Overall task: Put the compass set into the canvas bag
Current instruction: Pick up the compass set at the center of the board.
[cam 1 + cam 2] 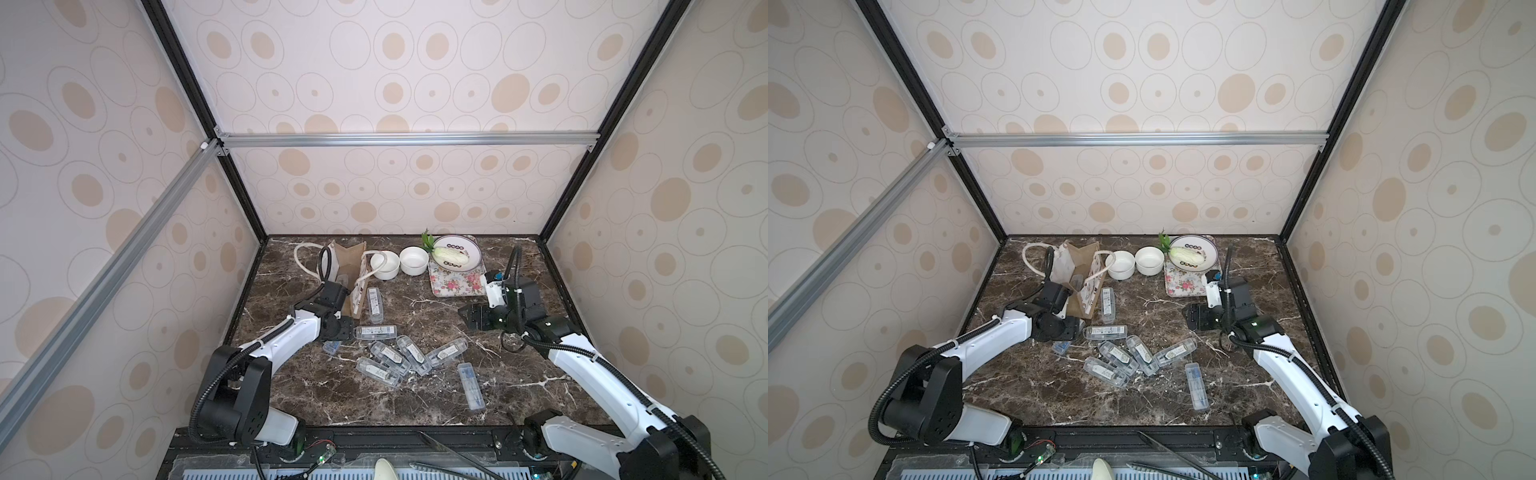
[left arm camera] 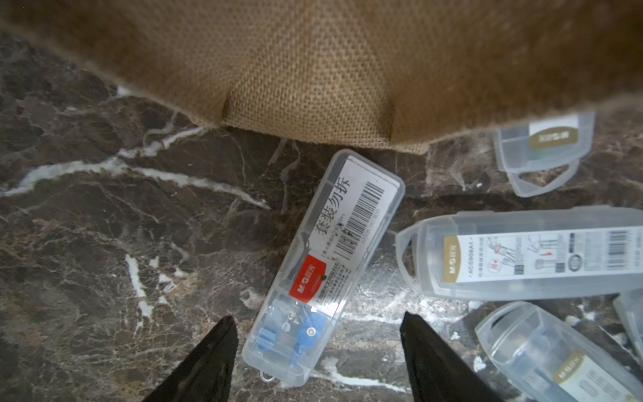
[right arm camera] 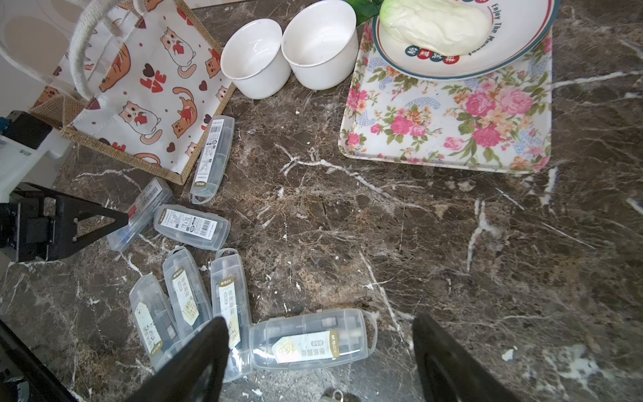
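Your left jaws stood wide and empty, straddling the blue-compass end of a clear compass case (image 2: 323, 264) lying flat on the counter (image 2: 104, 226). The bag (image 1: 348, 255) stood open just beyond it at 12 o'clock. You needed to centre over the case, come straight down and close across its narrow width, because another case (image 2: 522, 261) lay just beside it at 3 o'clock. Your right jaws were parted, holding nothing, well apart at 3 o'clock.
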